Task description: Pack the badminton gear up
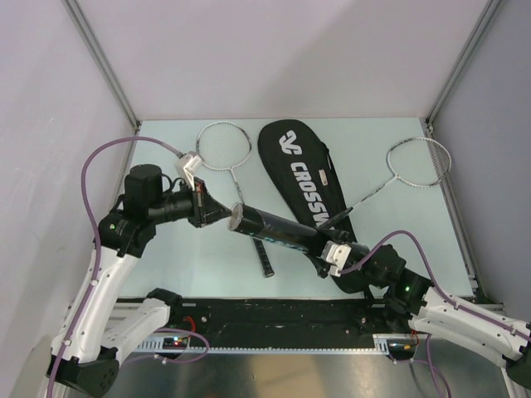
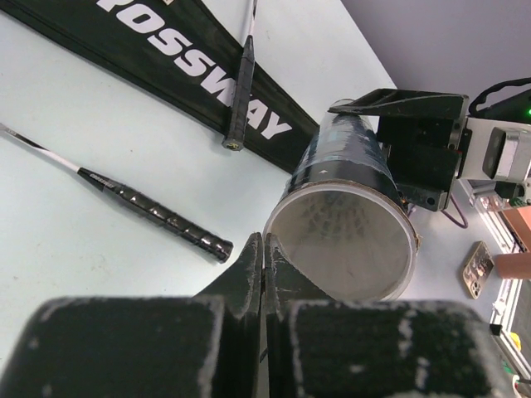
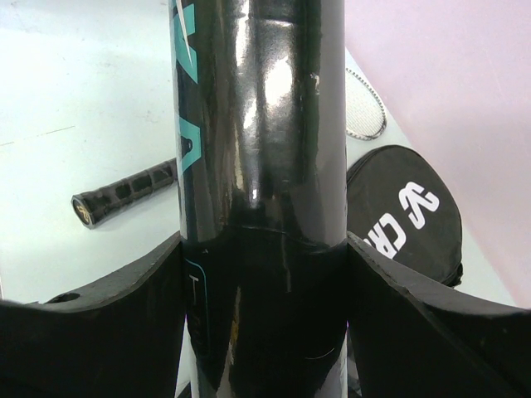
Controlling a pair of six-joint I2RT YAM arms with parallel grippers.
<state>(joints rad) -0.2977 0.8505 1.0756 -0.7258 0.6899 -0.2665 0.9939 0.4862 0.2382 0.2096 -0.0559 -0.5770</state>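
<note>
Apparently tube-loading: right gripper point(image 1: 320, 247) clamps the black tube point(image 1: 278, 230); left gripper point(image 1: 221, 213), fingers pressed together, sits at nine o'clock of its open mouth. Next, back away straight.

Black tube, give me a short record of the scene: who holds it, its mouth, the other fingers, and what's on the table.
tube holder: right fingers clamped around the black tube
tube mouth: open, facing the left arm
left fingers: shut, tips close to the tube's rim
on table: CROSSWAY bag, left racquet, right racquet with handle lying on the bag
</note>
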